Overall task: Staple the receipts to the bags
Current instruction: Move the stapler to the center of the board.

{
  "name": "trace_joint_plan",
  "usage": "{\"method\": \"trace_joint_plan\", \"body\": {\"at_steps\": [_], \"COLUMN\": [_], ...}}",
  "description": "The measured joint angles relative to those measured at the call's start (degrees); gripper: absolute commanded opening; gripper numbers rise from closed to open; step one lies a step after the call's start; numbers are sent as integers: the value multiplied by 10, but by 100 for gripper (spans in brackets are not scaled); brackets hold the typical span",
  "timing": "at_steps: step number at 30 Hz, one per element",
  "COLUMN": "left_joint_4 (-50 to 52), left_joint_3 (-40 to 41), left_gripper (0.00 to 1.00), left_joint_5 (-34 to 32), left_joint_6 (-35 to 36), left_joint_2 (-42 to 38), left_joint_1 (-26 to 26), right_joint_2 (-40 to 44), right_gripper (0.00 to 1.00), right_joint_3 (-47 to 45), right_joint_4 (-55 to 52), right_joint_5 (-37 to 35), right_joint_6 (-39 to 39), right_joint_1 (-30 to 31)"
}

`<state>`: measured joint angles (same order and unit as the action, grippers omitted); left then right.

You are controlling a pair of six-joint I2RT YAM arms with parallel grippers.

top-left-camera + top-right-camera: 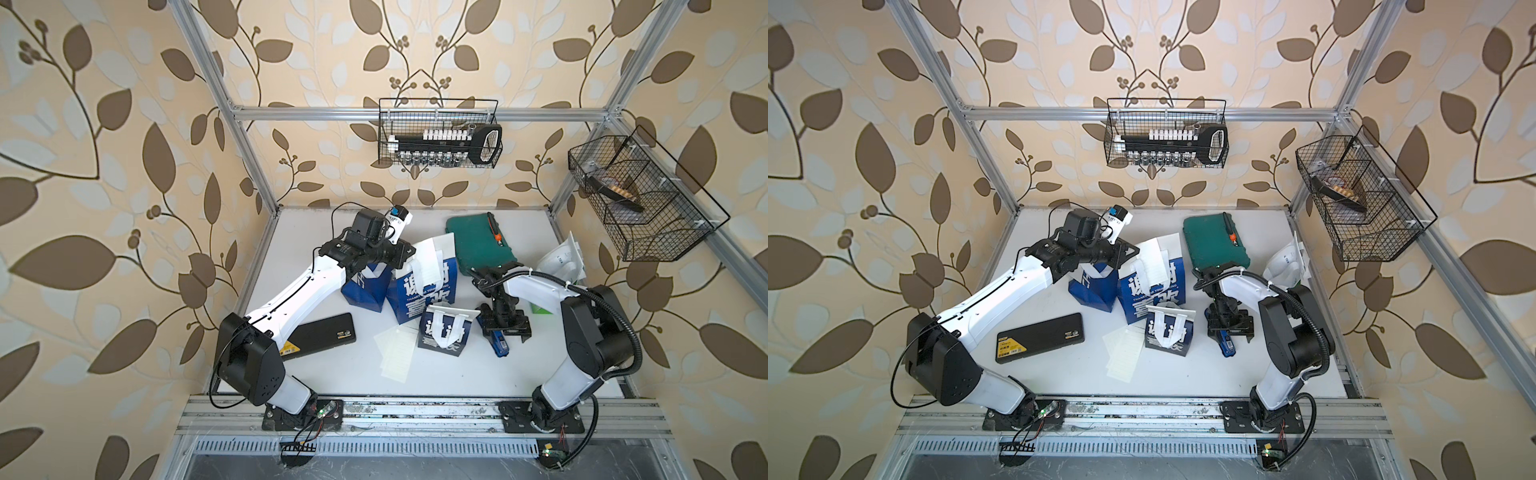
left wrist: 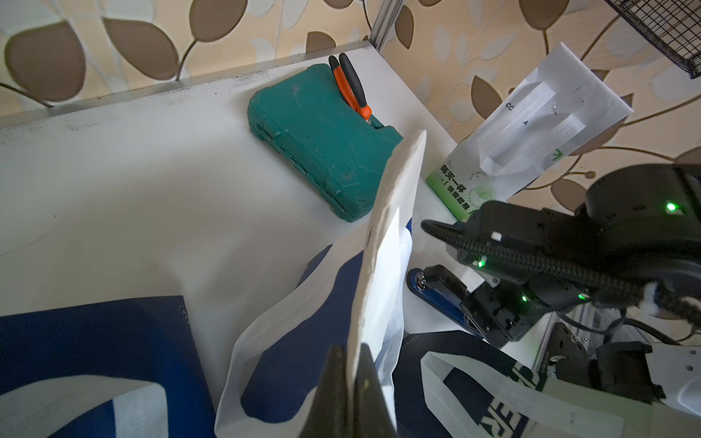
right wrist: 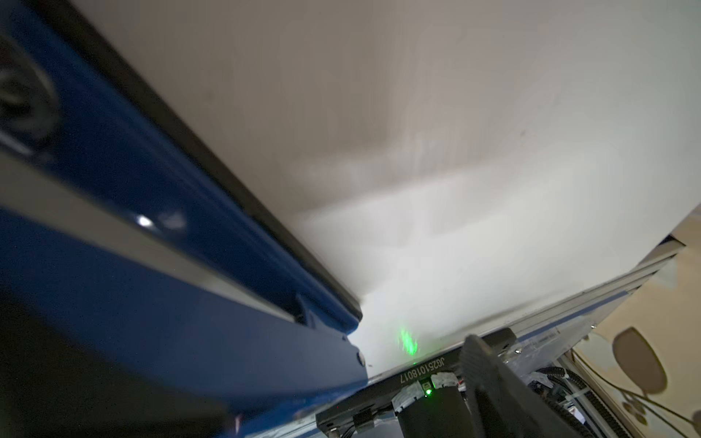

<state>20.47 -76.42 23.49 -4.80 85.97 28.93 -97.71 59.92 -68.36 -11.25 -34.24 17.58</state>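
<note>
My left gripper (image 2: 351, 356) has its fingers pressed together on a receipt (image 1: 427, 261) at the top rim of the big blue bag (image 1: 422, 299). Just right of that bag, my right gripper (image 1: 509, 333) hangs over the blue stapler (image 1: 498, 347), fingers spread, one visibly apart from it. On the bag's near side, loose receipts (image 1: 395, 353) lie on the table (image 1: 332, 374) beside the small navy bag (image 1: 444, 334).
</note>
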Motion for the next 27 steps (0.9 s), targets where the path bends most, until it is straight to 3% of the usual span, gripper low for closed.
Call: {"method": "trace_joint_plan", "body": {"at_steps": [7, 17, 27], "left_joint_4": [8, 8, 8], "left_joint_3": [-9, -9, -9], "left_gripper": [0, 0, 0], "left_joint_5": [0, 0, -1], "left_joint_6": [1, 2, 2], "left_joint_2": [7, 8, 8], "left_joint_1": [0, 0, 0], "right_joint_2": [-28, 82, -60], "right_gripper": [81, 81, 82], "right_joint_3": [81, 73, 209], "right_joint_4": [24, 85, 95], "right_joint_5": [-34, 42, 3], "right_joint_6": [-2, -13, 4], "right_joint_1": [-127, -104, -132]}}
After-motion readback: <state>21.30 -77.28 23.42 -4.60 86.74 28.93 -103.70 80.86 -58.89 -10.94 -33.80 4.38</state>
